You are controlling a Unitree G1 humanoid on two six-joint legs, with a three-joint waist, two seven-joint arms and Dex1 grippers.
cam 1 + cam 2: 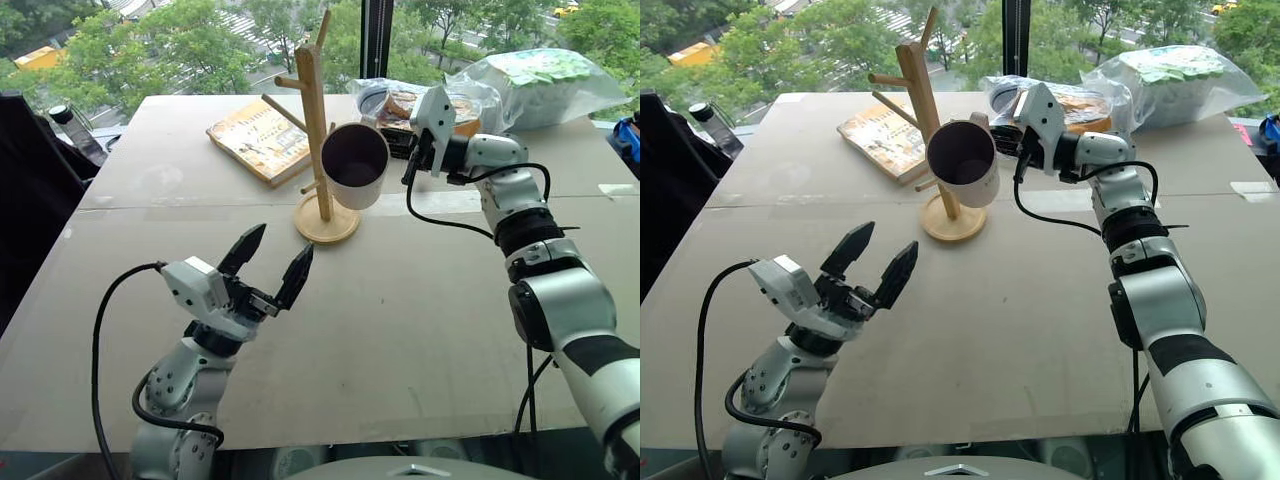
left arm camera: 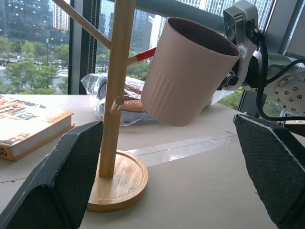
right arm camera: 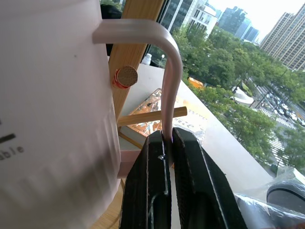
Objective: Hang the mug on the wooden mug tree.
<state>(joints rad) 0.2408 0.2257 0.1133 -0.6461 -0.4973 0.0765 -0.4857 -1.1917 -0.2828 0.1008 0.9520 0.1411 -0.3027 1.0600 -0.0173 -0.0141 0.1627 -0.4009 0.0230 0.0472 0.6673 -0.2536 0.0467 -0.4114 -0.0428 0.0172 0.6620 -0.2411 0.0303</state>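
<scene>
The cream mug, dark inside, hangs tilted in the air with its mouth toward me, right beside the wooden mug tree and above the tree's round base. My right gripper is shut on the mug's thin loop handle. In the right wrist view a red-taped peg tip shows inside the handle loop; I cannot tell whether it passes through. My left gripper stands open and empty over the near table, pointing at the tree. Its fingers frame the mug.
A book lies left of the tree. Plastic-wrapped food and a large clear bag sit at the back right. A dark object stands at the table's left edge. The table's far edge meets a window.
</scene>
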